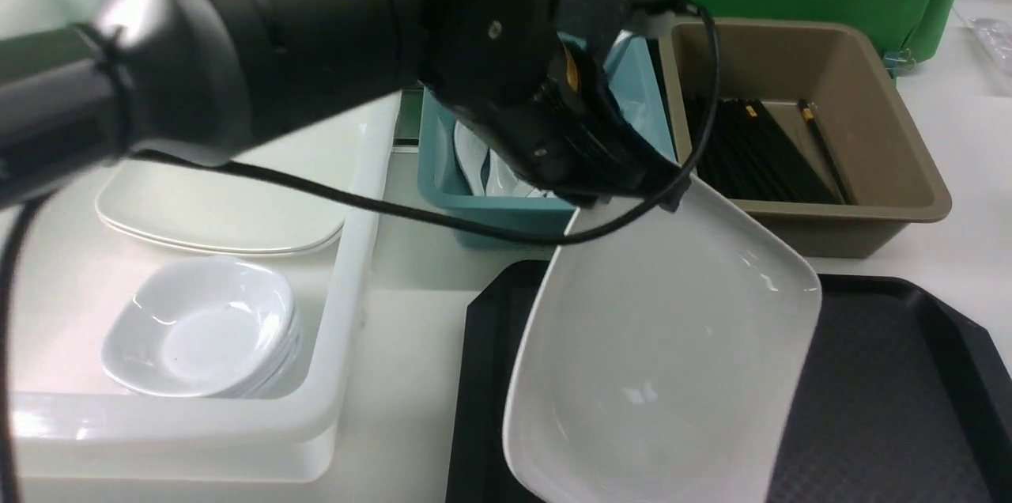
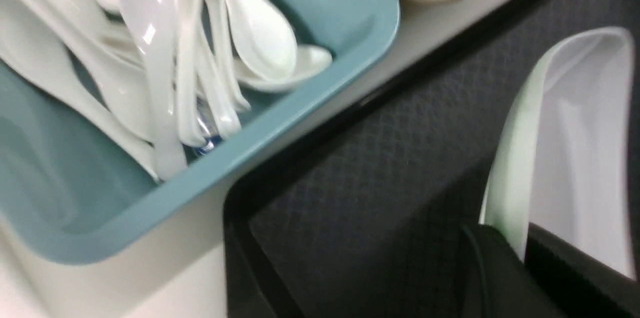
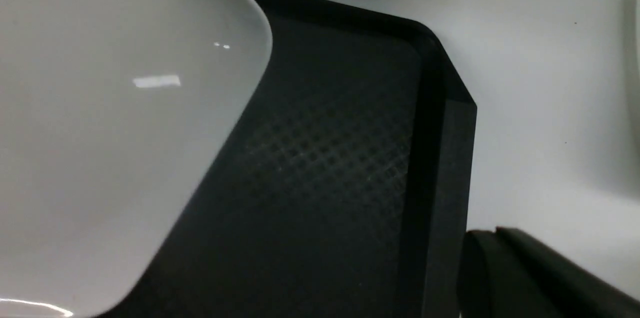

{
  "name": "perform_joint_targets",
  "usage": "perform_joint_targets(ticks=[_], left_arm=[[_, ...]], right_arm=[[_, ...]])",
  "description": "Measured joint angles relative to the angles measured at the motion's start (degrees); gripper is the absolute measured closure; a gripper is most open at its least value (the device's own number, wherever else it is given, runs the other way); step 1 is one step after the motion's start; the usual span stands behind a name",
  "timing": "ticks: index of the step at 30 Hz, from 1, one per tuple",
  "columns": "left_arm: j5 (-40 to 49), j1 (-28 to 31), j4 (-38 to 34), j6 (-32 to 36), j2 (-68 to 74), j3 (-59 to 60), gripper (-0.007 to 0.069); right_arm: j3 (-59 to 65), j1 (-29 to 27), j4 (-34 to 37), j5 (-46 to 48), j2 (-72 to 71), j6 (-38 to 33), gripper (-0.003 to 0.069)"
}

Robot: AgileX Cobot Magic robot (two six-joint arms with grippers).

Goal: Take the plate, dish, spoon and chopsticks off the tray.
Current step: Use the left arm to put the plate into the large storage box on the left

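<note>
Left gripper (image 1: 628,198) clamped, right gripper (image 3: 500,260) closed

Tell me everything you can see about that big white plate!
The plate is big, shiny white, like glazed china, shallow, round-cornered and empty. It is tipped up steeply over the black tray, far edge highest. The left gripper pinches that far rim. Its lowest edge runs out of the picture, so whether it touches the tray cannot be told.

plate (image 1: 664,345) over tray (image 1: 893,408) | behind it — spoons (image 2: 150,48) in middle tub (image 1: 490,212), chopsticks (image 1: 759,147) in right tub (image 1: 909,131)
</note>
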Motion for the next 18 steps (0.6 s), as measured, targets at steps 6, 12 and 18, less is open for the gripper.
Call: perform_joint_targets(ticks=[6, 12, 18], left_arm=[[0.27, 5.42, -4.01, -0.08, -3.45, 0.00, 0.0599], [2.17, 7.53, -9.95, 3.67, -1.68, 0.00, 0.0596], [2.96, 7.42, -11.29, 4.10, 2.07, 0.09, 0.0605]], right_arm=[[0.00, 0.00, 0.00, -0.27, 0.00, 0.00, 0.0624], [0.00, 0.00, 0.00, -0.56, 0.00, 0.00, 0.0617], [0.00, 0.00, 0.00, -0.93, 0.00, 0.00, 0.0613]])
